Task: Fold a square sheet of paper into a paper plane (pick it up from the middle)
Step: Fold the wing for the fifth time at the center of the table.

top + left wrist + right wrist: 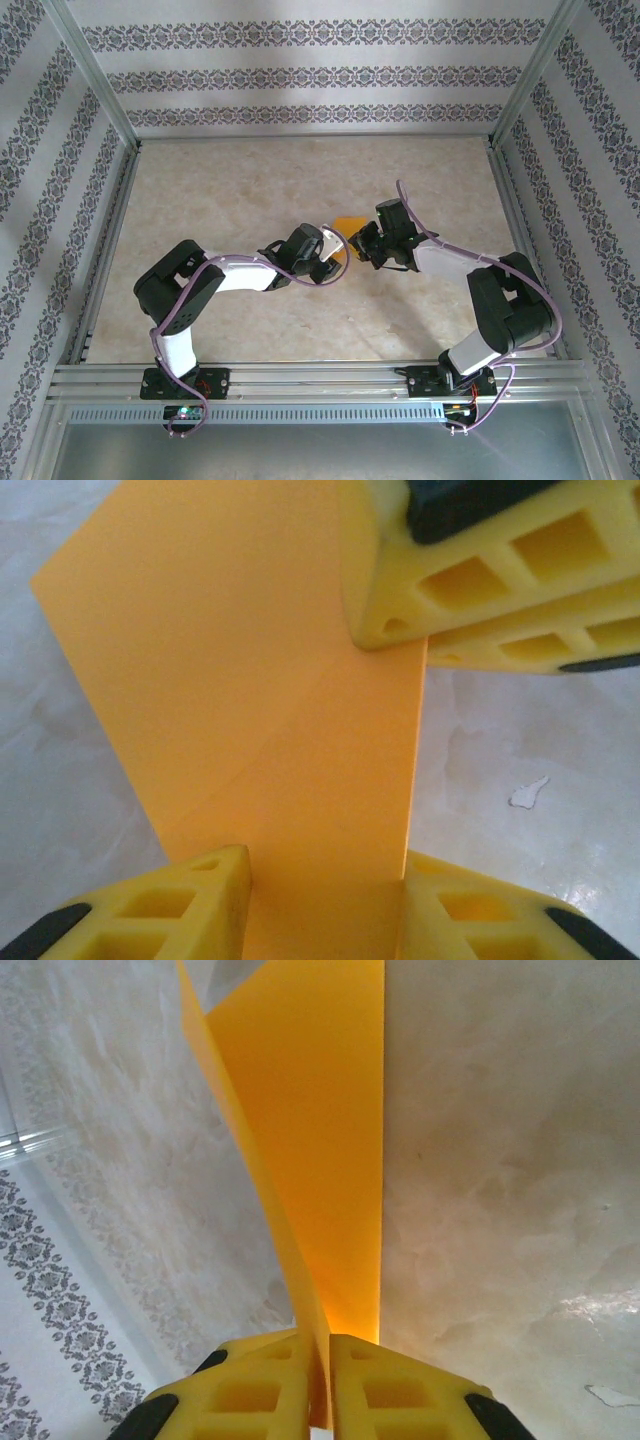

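Bright, even light; soft close-up blur.

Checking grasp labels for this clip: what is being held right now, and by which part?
The right gripper pinches the folded orange paper sheet at one end, only one layer between its fingers; the left gripper stands open astride it.

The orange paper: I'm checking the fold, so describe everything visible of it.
The sheet of paper is thin, plain, bright orange, doubled along a crease into two layers, with a faint diagonal crease. It is over the middle of the table, one end pinched in the right gripper, the other lying between the left gripper's parted fingers.
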Robot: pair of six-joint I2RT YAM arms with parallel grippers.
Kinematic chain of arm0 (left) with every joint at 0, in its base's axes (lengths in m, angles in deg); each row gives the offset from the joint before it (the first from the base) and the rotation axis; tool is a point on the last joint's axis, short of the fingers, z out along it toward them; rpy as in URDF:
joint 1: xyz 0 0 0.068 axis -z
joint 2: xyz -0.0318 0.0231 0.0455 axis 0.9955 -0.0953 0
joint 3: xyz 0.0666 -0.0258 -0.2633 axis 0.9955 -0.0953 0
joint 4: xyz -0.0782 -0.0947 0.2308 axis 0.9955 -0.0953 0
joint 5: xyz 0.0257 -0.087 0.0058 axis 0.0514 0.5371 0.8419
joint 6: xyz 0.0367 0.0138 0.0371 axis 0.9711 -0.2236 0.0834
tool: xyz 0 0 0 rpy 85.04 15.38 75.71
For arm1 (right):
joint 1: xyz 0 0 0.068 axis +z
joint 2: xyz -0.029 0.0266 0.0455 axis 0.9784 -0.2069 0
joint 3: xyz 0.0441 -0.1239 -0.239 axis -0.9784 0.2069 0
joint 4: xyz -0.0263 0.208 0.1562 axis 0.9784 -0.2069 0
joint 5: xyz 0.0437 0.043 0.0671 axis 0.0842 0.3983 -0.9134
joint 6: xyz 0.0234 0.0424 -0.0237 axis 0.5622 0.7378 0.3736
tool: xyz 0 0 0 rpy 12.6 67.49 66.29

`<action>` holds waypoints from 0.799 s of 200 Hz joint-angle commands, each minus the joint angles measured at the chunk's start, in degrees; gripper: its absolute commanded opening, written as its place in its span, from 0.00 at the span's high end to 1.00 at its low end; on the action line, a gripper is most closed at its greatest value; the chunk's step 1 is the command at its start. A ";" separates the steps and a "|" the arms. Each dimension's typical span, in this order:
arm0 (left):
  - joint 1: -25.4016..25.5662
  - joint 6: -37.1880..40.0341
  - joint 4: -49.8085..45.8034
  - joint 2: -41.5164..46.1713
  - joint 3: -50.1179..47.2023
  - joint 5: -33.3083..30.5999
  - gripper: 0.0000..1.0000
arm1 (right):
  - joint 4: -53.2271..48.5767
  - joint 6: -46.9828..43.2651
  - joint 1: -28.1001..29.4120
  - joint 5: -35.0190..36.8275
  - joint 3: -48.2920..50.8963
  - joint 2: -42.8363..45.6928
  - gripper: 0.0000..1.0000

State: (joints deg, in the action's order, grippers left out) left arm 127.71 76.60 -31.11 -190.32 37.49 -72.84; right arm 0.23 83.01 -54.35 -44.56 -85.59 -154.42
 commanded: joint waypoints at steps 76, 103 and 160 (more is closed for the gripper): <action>0.92 4.61 2.91 -0.50 -1.23 -0.76 0.77 | -1.48 -0.75 -1.64 -3.08 -2.05 -3.03 0.74; 1.12 6.29 3.00 -0.45 -1.80 -0.97 0.78 | -2.64 -1.96 -1.82 -4.11 -3.12 -4.77 0.72; 1.60 8.95 3.48 -0.48 -2.68 -1.41 0.78 | -3.18 -2.80 -2.04 -5.31 -4.01 -6.09 0.82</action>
State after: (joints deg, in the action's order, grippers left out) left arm 128.30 82.57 -29.71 -190.32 35.80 -74.13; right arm -1.56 81.19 -55.84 -48.61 -88.12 -160.21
